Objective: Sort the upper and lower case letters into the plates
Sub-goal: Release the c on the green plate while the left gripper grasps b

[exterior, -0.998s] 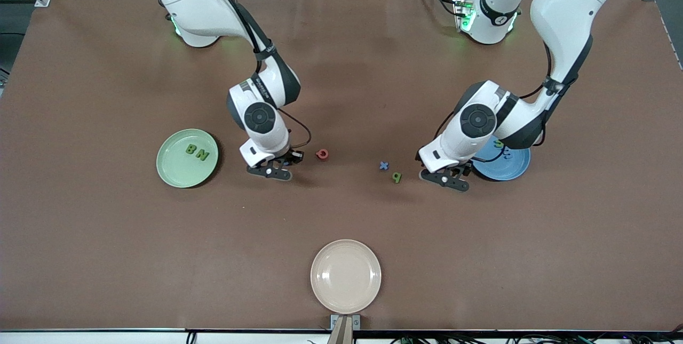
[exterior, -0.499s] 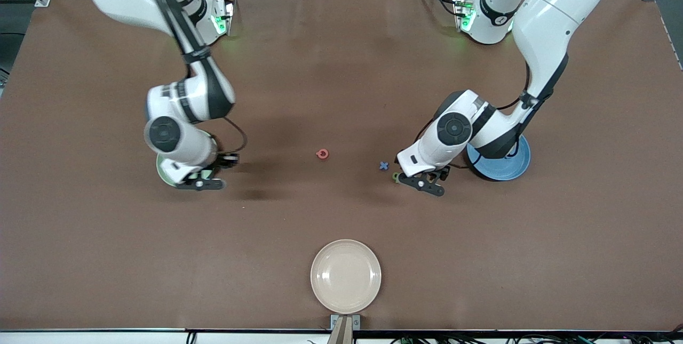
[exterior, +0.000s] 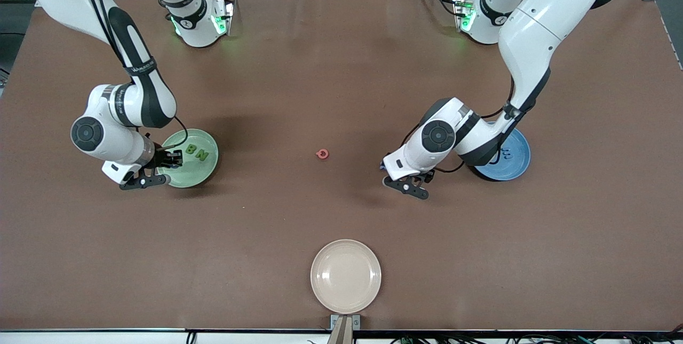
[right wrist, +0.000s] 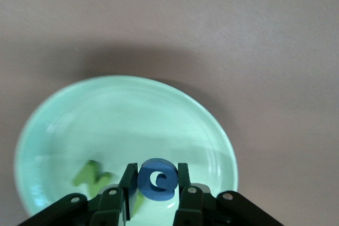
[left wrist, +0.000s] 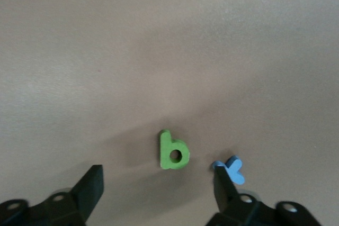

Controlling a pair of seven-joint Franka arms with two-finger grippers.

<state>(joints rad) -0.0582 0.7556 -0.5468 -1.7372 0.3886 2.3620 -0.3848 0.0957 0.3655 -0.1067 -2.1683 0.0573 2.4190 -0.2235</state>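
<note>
My right gripper (right wrist: 154, 183) is shut on a round blue letter (right wrist: 157, 178) and hangs over the pale green plate (right wrist: 132, 112), at its edge toward the right arm's end (exterior: 172, 160). Green letters B (exterior: 191, 149) and N (exterior: 202, 155) lie in that plate (exterior: 184, 176). My left gripper (left wrist: 159, 189) is open, low over the table between the red letter and the blue plate (exterior: 515, 165). A green letter b (left wrist: 173, 152) lies between its fingers, and a blue x (left wrist: 231, 168) touches one fingertip (left wrist: 223, 181). Small letters (exterior: 507, 153) lie in the blue plate.
A small red letter (exterior: 322, 154) lies alone at the table's middle. A cream-beige plate (exterior: 346, 276) sits close to the table's front edge, nearest the camera. Both arm bases and their cables stand along the table's back edge.
The right arm swung from beside the red letter to over the green plate. The left arm moved from beside the blue plate to over the green b and blue x.
</note>
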